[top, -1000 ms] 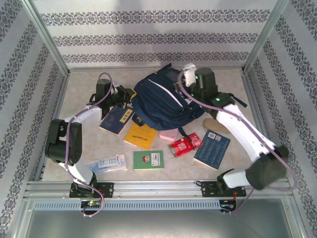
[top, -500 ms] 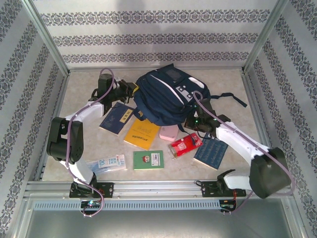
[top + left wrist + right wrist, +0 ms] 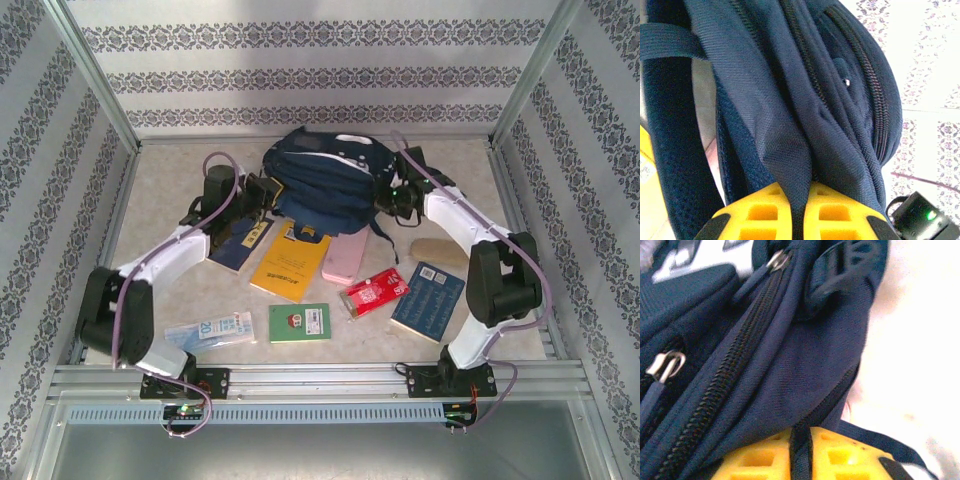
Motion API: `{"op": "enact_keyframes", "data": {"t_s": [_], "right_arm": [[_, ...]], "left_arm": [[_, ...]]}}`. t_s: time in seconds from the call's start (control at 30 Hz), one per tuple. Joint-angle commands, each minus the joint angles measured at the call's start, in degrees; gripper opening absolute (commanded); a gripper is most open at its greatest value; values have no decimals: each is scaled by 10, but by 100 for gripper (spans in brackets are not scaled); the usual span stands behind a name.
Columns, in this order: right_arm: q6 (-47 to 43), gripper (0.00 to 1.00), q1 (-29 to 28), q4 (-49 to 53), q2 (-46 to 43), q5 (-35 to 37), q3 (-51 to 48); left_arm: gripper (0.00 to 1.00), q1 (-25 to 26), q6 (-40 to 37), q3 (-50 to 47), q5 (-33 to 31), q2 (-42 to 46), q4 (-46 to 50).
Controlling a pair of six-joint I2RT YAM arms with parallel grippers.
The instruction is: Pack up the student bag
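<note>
The bag (image 3: 325,185) lay at the far middle of the bench (image 3: 170,200), with its near edge reaching the yellow book (image 3: 288,262) and the pink case (image 3: 343,258).

The left pincer (image 3: 262,190) was at the bag's left flank and the right pincer (image 3: 392,195) at its right flank. One arm on each side probably served to steady or turn the soft, heavy bag rather than let it sag from a single hold.

In the left wrist view, the left pincer (image 3: 799,200) was clamped on a fold of the bag's (image 3: 840,100) navy fabric, which was squeezed thin between the yellow pads. In the right wrist view, the right pincer (image 3: 801,450) was closed on a narrow dark strap or seam at the bag's (image 3: 805,355) side. That was a firmer purchase than loose cloth, though thin enough to slip.

The zips seen from both wrists looked shut, including one with a metal pull (image 3: 666,365), so nothing could go in yet. The hold seemed meant to bring an opening within reach.

The items to pack lay spread on the near side, apart from one another: a navy book (image 3: 240,240), a green card (image 3: 299,322), a red packet (image 3: 375,292) and a blue book (image 3: 428,300). There they were easy to pick up one at a time.
</note>
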State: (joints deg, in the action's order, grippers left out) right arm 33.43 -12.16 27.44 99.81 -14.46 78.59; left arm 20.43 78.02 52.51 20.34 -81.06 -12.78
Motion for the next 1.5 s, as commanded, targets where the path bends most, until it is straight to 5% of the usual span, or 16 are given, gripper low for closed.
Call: {"op": "enact_keyframes", "data": {"t_s": [0.0, 0.2, 0.43, 0.57, 0.67, 0.8, 1.1, 1.33, 1.47], "right_arm": [[-32, 27, 16, 13, 31, -47, 41], [-13, 57, 10, 51, -56, 82, 16], [72, 55, 27, 113, -193, 101, -34], [205, 53, 18, 60, -295, 22, -137], [343, 58, -20, -21, -352, -25, -231], [494, 80, -103, -110, -398, 19, -318], [612, 98, -206, -192, -367, 130, -354], [611, 95, -202, -258, -278, 142, -329], [569, 57, -185, -231, -241, 146, -295]], "left_arm": [[0, 58, -27, -8, -24, 16, -5], [0, 102, 23, -4, -73, -79, -105], [0, 153, 49, 0, -157, -106, -147], [0, 172, 48, 9, -187, -108, -140], [0, 180, 56, 9, -191, -115, -154], [0, 192, 59, 11, -199, -122, -158], [0, 208, 61, 8, -217, -125, -168], [0, 221, 63, 0, -226, -123, -180], [0, 231, 55, -1, -225, -120, -178]]}}
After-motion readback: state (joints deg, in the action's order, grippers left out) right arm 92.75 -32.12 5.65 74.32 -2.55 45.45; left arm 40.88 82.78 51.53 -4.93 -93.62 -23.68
